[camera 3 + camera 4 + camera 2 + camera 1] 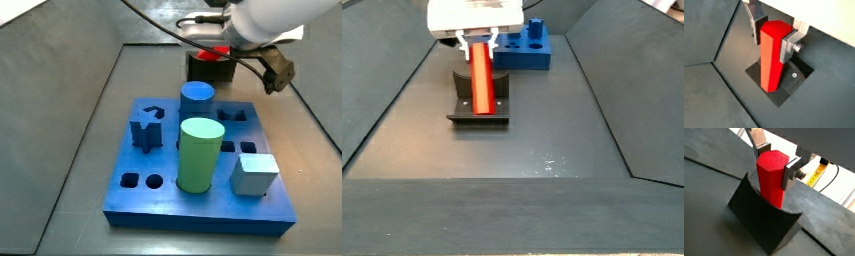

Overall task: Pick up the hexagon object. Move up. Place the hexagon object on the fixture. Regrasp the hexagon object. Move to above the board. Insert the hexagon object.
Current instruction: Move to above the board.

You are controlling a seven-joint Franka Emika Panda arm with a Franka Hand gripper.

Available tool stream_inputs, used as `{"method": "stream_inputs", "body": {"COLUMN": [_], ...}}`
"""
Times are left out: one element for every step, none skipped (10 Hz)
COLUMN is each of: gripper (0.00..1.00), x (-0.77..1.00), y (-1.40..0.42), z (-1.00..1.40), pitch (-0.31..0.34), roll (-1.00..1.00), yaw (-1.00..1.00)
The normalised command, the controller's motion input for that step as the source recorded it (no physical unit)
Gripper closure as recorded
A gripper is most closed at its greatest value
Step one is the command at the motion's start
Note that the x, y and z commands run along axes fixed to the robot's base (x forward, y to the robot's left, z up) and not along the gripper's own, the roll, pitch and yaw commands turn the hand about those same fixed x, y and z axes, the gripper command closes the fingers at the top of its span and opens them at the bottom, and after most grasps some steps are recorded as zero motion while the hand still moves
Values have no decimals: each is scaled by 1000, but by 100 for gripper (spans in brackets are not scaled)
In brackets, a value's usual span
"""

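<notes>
Your long, slim bright red faceted rod, the hexagon object [771, 178] [774, 55] [480, 79], leans at a slant with its lower end down on the small dark fixture [764, 220] [784, 80] [477, 107], against the fixture's raised back. In both wrist views its upper end sits between the flat silver fingers [791, 173] [787, 47] of the gripper [774, 159] [776, 31] [480, 42], one plate on each side of the rod and just closing on its faces. So your gripper is just closing on the top part of the hexagon object, with most of the rod's length showing below the fingertips.

The arm comes down at a slant from above: in a side view the white wrist block shows above the fixture with the fingers pointing at the floor, and the rod runs on down in line with them. In a side view from beyond the board the red rod shows only as a small patch [211, 53] under the arm's white body, above the dark fixture [210, 68].

The fixture stands on the dark grey floor [543, 130], just beside the big square blue board [201, 170] [523, 50]. On that board you can see a thick light green cylinder [199, 155], a blue cylinder [197, 98], a pale grey-white block [254, 172] and a blue notched piece [146, 130], all well apart from the gripper.
</notes>
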Motion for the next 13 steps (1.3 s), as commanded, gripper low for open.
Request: {"method": "stream_inputs", "body": {"gripper": [100,100,100,100,100,100,100,100,100,100,100,100,100], "x": [-116,-110,-106,-104,-100,-97,-95,-92,-89,-88,-84,-82,-80], "y": [125,119,105,99,92,88,81,75,67,62,55,51,43], "z": [1000,1000,1000,1000,1000,1000,1000,1000,1000,1000,1000,1000,1000], "pitch": [236,171,66,7,-47,-68,-83,-86,-77,-66,-36,-12,9], "roll": [-283,-246,-148,-97,-61,-51,-43,-33,-33,-37,-48,-55,-57], "yaw": [184,198,210,201,161,136,91,41,-3,-17,-39,-48,-49]}}
